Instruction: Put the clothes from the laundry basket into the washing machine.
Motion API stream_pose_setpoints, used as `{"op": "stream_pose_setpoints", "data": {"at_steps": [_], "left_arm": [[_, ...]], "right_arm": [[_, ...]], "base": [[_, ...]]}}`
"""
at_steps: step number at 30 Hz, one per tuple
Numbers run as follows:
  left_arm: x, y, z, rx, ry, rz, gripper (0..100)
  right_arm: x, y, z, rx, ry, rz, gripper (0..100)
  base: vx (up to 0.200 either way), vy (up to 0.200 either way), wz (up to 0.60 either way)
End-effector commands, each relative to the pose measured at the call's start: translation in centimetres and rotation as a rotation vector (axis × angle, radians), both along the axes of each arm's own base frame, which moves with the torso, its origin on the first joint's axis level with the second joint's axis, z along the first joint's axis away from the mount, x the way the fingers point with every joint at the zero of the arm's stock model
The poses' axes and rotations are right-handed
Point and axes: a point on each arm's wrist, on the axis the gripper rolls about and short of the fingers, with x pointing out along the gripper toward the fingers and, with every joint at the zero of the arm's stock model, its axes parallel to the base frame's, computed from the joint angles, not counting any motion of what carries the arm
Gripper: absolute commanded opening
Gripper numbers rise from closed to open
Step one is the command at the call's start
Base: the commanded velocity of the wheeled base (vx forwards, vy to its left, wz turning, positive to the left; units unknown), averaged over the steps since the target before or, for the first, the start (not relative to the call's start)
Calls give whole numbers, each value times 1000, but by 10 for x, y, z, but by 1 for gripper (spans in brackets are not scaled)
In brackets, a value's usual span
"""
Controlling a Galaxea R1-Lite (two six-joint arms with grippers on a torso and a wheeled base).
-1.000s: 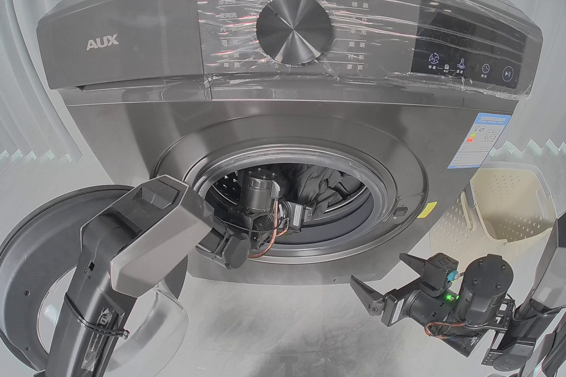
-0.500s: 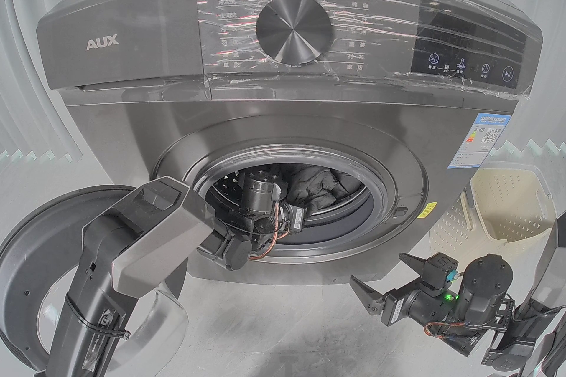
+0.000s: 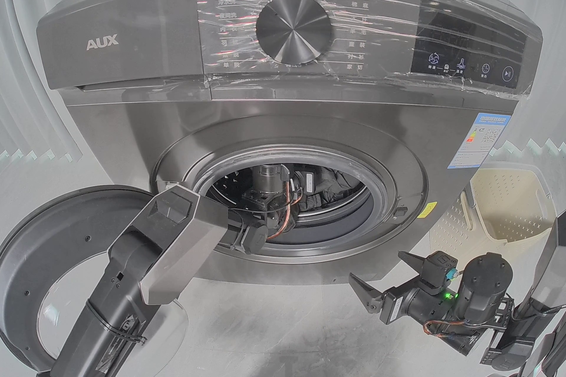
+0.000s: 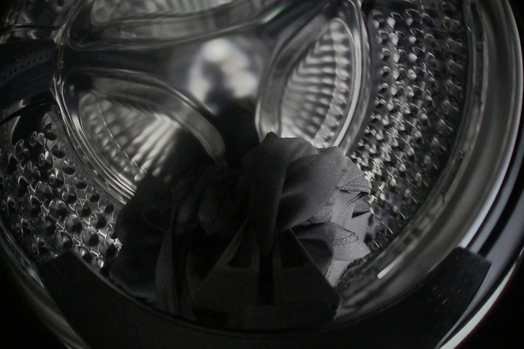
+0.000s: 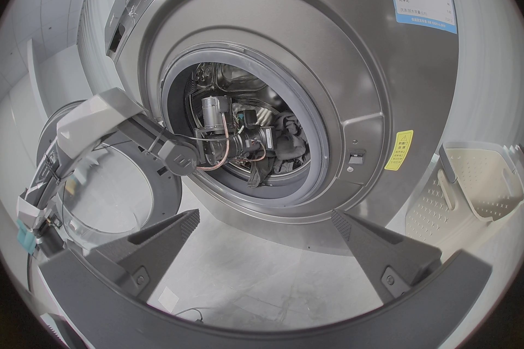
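Observation:
The grey washing machine [image 3: 295, 119] stands with its round door [image 3: 41, 254] swung open to the left. My left arm is inside the drum opening, and my left gripper [image 4: 266, 235] is shut on a dark grey garment [image 4: 295, 181] bunched at its tips, low in the steel drum [image 4: 218, 66]. From the head view the same garment [image 3: 333, 184] shows just past the wrist, inside the door ring. My right gripper [image 3: 378, 272] hangs open and empty low in front of the machine, to the right of the opening. The cream laundry basket [image 3: 507, 201] sits to the right of the machine.
The open door [image 5: 109, 186] takes up the floor space left of the opening. The basket [image 5: 480, 181] leans close against the machine's right front corner. Bare grey floor [image 3: 283, 319] lies in front of the machine between the two arms.
My left arm has pushed further into the drum and its wrist has turned. My left gripper has closed on the dark garment. The right arm has stayed still.

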Motion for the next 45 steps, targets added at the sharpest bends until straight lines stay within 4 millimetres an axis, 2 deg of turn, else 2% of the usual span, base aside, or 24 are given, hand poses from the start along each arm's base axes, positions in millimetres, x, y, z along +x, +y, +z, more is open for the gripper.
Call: {"op": "stream_pose_setpoints", "data": {"at_steps": [1, 9, 14, 18, 19, 22, 24, 27, 31, 33, 34, 39, 45], "left_arm": [[14, 0, -19, -24, -29, 45, 0], [25, 19, -14, -38, -42, 89, 0], [30, 31, 9, -53, -71, 124, 0], [31, 34, 15, -57, -80, 132, 0], [31, 34, 16, -58, -83, 132, 100], [27, 30, 29, -68, -94, 123, 100], [25, 31, 30, -64, -88, 121, 100], [0, 24, 32, -12, 0, 77, 100], [-20, 20, 25, 33, 70, 30, 100], [-33, 18, 14, 68, 128, -20, 100], [-33, 18, 14, 68, 128, -20, 100], [-50, 25, -18, 166, 258, -50, 100], [-49, 27, -37, 212, 287, -62, 100]], "right_arm": [[0, 0, 0, 1, -1, -1, 100], [0, 0, -1, -2, 2, -1, 100], [-1, -1, 0, -2, 2, 1, 100], [0, 0, -1, -2, 2, 1, 100], [0, 0, -1, -2, 2, 1, 100], [-1, 0, -1, -3, 5, 0, 100], [-1, 0, -1, -3, 5, 0, 100], [0, 0, -1, -2, 4, 0, 100], [-1, 0, -1, -2, 6, 1, 100], [0, 1, -3, -5, 9, 3, 100], [0, 1, -3, -5, 9, 3, 100], [-1, 1, -3, -8, 12, 6, 100], [-1, 1, -3, -8, 12, 4, 100]], "base": [[0, 0, 0], [0, 0, 0], [0, 0, 0], [0, 0, 0], [0, 0, 0], [0, 0, 0], [0, 0, 0], [0, 0, 0], [0, 0, 0], [0, 0, 0], [0, 0, 0], [0, 0, 0], [0, 0, 0]]}}
